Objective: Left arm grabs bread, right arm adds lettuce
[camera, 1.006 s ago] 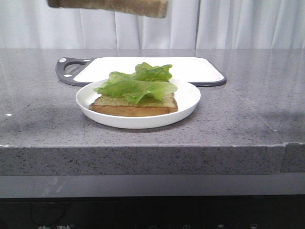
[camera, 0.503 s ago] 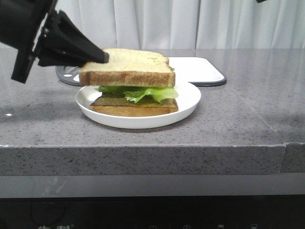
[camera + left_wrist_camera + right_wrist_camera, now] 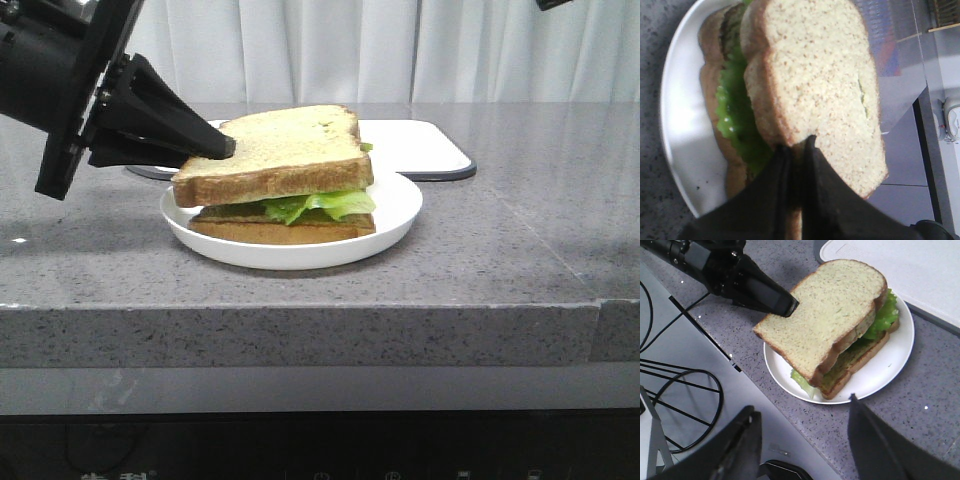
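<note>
The bread [image 3: 280, 150] is a thick slice with a speckled face and brown crust. It lies tilted on the lettuce [image 3: 320, 205], which covers a lower slice [image 3: 280, 232] on the white plate [image 3: 395, 205]. My left gripper [image 3: 225, 148] is shut on the bread's left edge. In the left wrist view the fingers [image 3: 812, 150] pinch the bread [image 3: 815, 85] above the lettuce [image 3: 735, 115]. My right gripper [image 3: 802, 405] is open and empty, high above the table's front edge, looking down on the bread [image 3: 825, 310], lettuce [image 3: 885, 315] and plate [image 3: 885, 375].
A white cutting board with a dark rim [image 3: 415, 145] lies just behind the plate. The grey stone table's front edge runs close below the plate. A black wire frame [image 3: 680, 405] and cables sit off the table beside it.
My left gripper has brought the bread down from the top of the view onto the lettuce. In the last half second it sank further and now rests tilted.
</note>
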Controlling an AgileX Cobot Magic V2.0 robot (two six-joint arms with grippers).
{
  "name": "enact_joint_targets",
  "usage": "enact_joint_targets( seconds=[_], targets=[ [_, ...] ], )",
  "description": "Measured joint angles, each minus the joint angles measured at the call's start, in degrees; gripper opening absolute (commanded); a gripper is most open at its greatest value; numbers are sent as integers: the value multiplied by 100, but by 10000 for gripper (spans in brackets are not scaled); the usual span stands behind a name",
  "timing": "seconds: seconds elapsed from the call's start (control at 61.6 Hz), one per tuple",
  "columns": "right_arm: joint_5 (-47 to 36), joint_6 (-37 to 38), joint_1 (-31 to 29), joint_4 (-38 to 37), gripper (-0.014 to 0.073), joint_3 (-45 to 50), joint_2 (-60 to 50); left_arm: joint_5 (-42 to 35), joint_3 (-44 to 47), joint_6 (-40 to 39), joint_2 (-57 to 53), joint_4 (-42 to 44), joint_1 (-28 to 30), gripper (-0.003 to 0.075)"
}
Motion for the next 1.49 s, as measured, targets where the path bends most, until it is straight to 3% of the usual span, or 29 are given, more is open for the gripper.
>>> enact_joint_targets(
  seconds=[0.13, 0.243, 0.406, 0.568, 0.892, 1.071, 1.266, 1.493],
  targets=[
    [0, 0, 0, 0, 416, 0, 0, 17, 0, 23, 0, -8, 0, 356],
    [0, 0, 0, -54, 416, 0, 0, 37, 0, 23, 0, -8, 0, 430],
    [0, 50, 0, -290, 416, 0, -46, 45, -25, 23, -148, 160, 0, 429],
    [10, 571, 0, -974, 416, 0, -343, 16, -262, -467, -582, 1066, 87, 429],
    [638, 3174, 0, -3600, 416, -262, -1208, -218, -799, -2499, -2007, 3972, 187, 420],
    [1103, 4359, 0, -4624, 416, -263, -1509, -198, -839, -3685, -2925, 5519, 187, 420],
    [1098, 4802, 0, -4736, 416, -94, -1855, -19, -720, -4486, -3863, 6765, 192, 420],
    [608, 4888, 0, -4701, 416, 488, -2507, -153, 203, -4623, -5156, 7033, 201, 420]
  ],
)
